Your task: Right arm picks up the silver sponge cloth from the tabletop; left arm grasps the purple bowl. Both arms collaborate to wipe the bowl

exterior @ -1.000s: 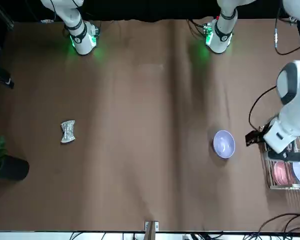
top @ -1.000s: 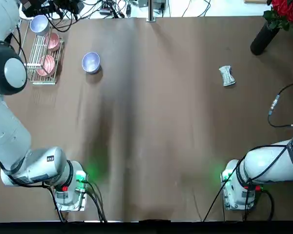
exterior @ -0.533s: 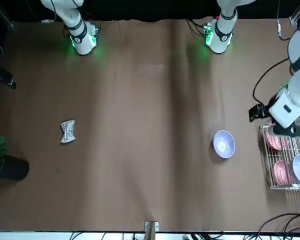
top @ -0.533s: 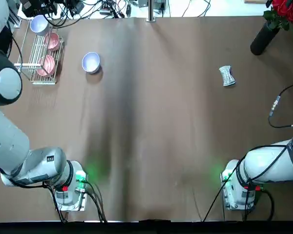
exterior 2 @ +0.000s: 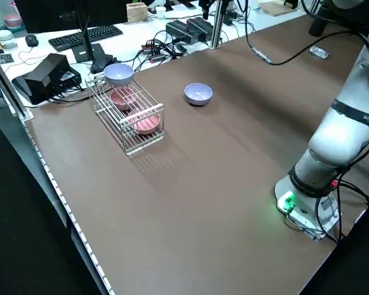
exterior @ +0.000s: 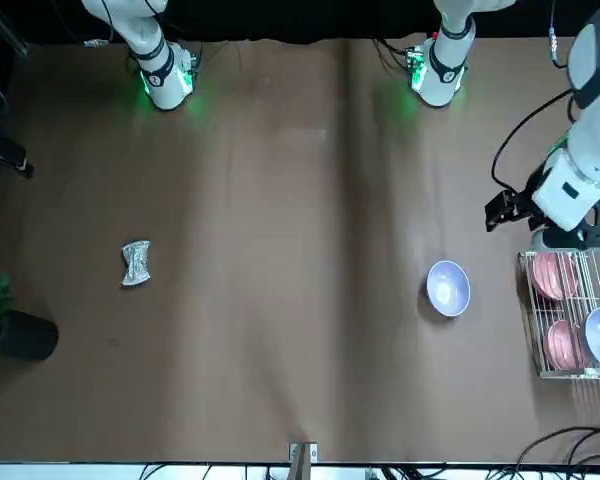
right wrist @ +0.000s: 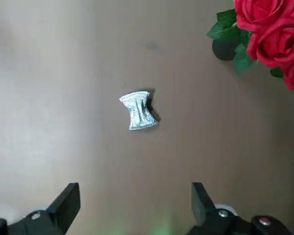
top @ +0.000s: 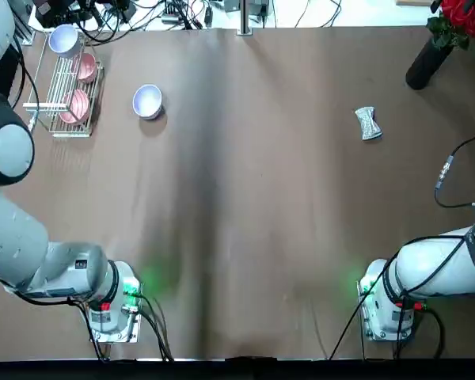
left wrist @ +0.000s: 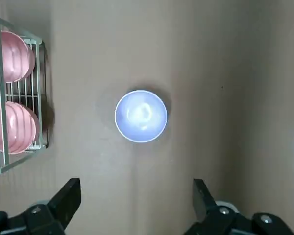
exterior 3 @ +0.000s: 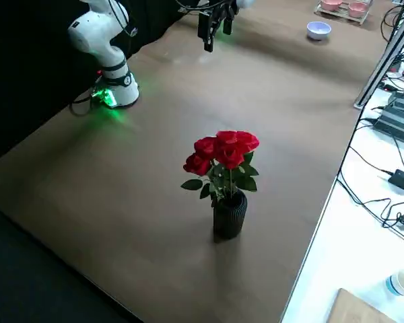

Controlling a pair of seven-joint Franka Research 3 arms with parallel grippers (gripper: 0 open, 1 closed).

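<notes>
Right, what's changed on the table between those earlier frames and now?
The left pincer drew back toward the robot's side, uncovering more of the dish rack; the right pincer edged slightly inward at most. Both are open; nothing was grasped or released. The purple bowl, silver sponge cloth, rack and vase stayed put.

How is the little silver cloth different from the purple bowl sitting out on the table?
The silver cloth is narrow-waisted and crinkled; the purple bowl is round and smooth. The cloth lies low, a soft-looking pad, while the bowl stands upright, its hollow facing up. The cloth glitters silver; the bowl is pale lavender. Both rest on the brown tabletop, ungripped.
</notes>
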